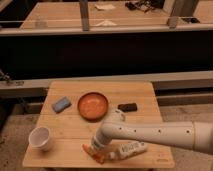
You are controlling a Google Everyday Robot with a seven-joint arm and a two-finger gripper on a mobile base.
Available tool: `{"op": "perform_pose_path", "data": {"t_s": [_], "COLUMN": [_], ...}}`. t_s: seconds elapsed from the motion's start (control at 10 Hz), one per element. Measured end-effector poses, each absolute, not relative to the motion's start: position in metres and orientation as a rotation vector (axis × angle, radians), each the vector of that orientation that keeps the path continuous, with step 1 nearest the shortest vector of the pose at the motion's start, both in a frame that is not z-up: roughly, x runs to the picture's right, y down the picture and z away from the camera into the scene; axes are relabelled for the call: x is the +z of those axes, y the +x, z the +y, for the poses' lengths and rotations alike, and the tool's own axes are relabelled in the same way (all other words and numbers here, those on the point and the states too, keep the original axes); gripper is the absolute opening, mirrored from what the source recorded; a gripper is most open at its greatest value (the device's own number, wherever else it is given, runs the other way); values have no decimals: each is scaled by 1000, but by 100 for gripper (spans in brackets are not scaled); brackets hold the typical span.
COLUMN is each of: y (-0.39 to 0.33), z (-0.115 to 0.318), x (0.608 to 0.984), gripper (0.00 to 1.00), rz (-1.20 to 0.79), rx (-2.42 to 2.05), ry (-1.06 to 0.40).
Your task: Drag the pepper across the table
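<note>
Pepper (88, 149) lies at the frame's lower centre-left on the worktop (70, 128) — my fingers (96, 145) are right at it, pinching or not I cannot tell. Light, smooth, likely to roll — hold its thick middle.

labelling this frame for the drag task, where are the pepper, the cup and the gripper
pepper (99, 158): camera view, on its orange end nearest the camera
cup (40, 139): camera view, on the middle of the white cup
gripper (95, 146): camera view, at the arm's end, down at the pepper
</note>
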State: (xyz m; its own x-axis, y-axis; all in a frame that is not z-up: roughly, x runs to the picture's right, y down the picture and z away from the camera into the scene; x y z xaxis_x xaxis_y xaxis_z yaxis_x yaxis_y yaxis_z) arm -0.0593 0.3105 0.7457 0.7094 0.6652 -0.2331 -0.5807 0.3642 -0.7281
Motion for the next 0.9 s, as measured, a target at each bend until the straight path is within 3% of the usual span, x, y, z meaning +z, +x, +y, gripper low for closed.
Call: {"op": "perform_pose_path", "data": {"t_s": [0.2, 0.9], "y": [-55, -24], "z": [308, 297], "x": [745, 746], "gripper": [20, 20], "rz": [-104, -99], "rx": [825, 879], "ry": [-886, -878]}}
